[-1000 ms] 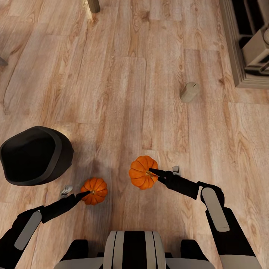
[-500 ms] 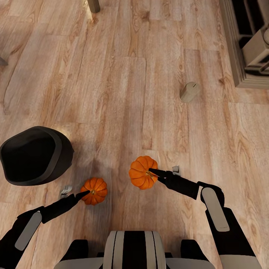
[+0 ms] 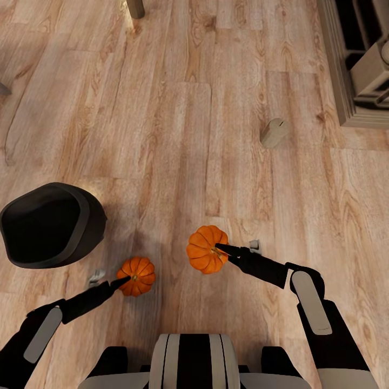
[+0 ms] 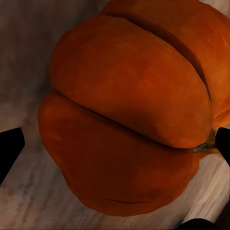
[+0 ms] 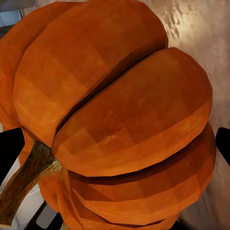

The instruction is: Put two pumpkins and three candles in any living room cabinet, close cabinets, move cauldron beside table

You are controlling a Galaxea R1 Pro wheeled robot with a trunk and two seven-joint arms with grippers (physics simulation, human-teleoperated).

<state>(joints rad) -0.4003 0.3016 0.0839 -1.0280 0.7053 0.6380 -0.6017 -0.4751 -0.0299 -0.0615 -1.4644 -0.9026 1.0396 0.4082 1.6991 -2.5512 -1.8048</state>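
Observation:
Two orange ribbed pumpkins are low in the head view. My left gripper (image 3: 128,279) is open at the smaller-looking pumpkin (image 3: 138,274), its black tip at the stem. That pumpkin (image 4: 124,124) spans the space between the fingertips (image 4: 8,149) in the left wrist view. My right gripper (image 3: 220,249) is open at the larger-looking pumpkin (image 3: 204,249), which sits between the fingertips (image 5: 9,149) in the right wrist view, stem (image 5: 28,177) to one side. The black cauldron (image 3: 49,224) stands on the floor at the left. One beige candle (image 3: 274,132) lies further ahead on the right. The cabinet is out of view.
A pale stone-coloured fireplace base (image 3: 351,70) fills the top right corner. A wooden furniture leg (image 3: 135,7) stands at the top edge. Wood plank floor (image 3: 173,135) stretches between the pumpkins and the candle.
My left forearm has dropped very slightly. Both pumpkins, the right arm, the cauldron and the candle stay where they were.

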